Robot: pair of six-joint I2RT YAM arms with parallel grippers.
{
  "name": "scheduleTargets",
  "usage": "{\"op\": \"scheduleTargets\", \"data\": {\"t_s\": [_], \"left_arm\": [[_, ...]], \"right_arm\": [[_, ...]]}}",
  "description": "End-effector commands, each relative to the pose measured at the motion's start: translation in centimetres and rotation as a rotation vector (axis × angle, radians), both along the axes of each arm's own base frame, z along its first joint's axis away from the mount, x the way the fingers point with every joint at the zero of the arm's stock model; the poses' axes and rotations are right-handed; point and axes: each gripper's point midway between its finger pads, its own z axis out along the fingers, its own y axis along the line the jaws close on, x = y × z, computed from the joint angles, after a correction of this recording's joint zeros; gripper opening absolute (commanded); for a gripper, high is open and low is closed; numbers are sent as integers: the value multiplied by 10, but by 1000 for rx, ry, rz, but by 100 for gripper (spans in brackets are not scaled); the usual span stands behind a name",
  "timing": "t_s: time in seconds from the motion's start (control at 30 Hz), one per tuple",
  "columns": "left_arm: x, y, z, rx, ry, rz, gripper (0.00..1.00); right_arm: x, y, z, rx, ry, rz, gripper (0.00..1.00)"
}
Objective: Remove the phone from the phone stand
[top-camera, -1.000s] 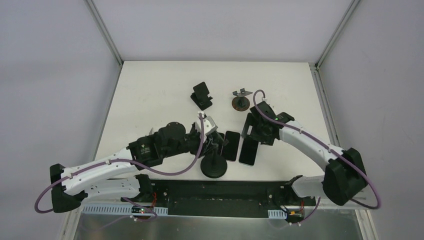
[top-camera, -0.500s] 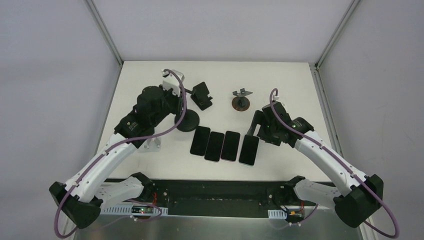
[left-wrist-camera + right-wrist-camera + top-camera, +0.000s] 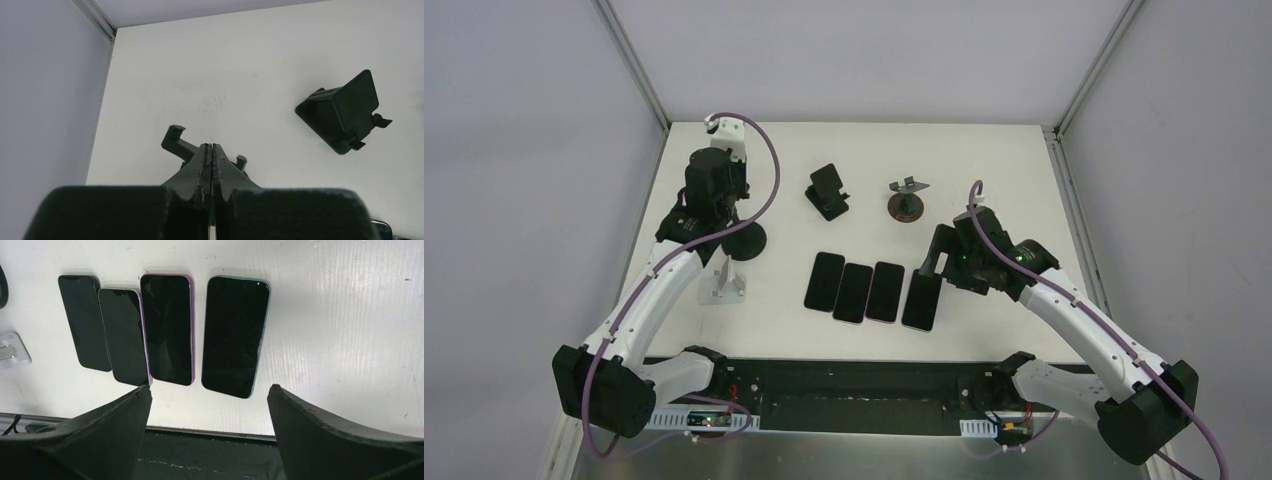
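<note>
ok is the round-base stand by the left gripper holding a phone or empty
Empty. In the left wrist view the stand has bare clips; four phones lie flat on the table.

White tabletop [image 3: 1004, 160], four phones [image 3: 886, 291] with black screens in a centre row, one purple-edged, one teal-edged, black folding stand [image 3: 827, 191] upper centre, brown-based stand [image 3: 906, 205] beside it, silver stand [image 3: 722, 282] left, white arms [image 3: 1074, 310], purple cables [image 3: 773, 170].

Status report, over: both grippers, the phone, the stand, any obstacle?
Left gripper shut by black stand. Right gripper open over four phones, flat on table. No stand holds a phone. Nothing blocking.
</note>
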Motion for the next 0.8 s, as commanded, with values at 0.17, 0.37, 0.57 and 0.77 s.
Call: {"op": "scheduleTargets", "data": {"t_s": [0.17,0.37,0.57,0.77], "left_arm": [[-9,12,38,-50,-130,48,3],[-33,28,54,-153,-128,164,66],[-70,29,36,-257,19,199,99],[-106,12,4,-338,180,129,99]], "right_arm": [[-9,-3,-1,3,14,28,90],[-6,-1,14,35,5,-1,99],[-4,0,28,26,-13,59,100],[0,5,45,154,107,25,100]]}}
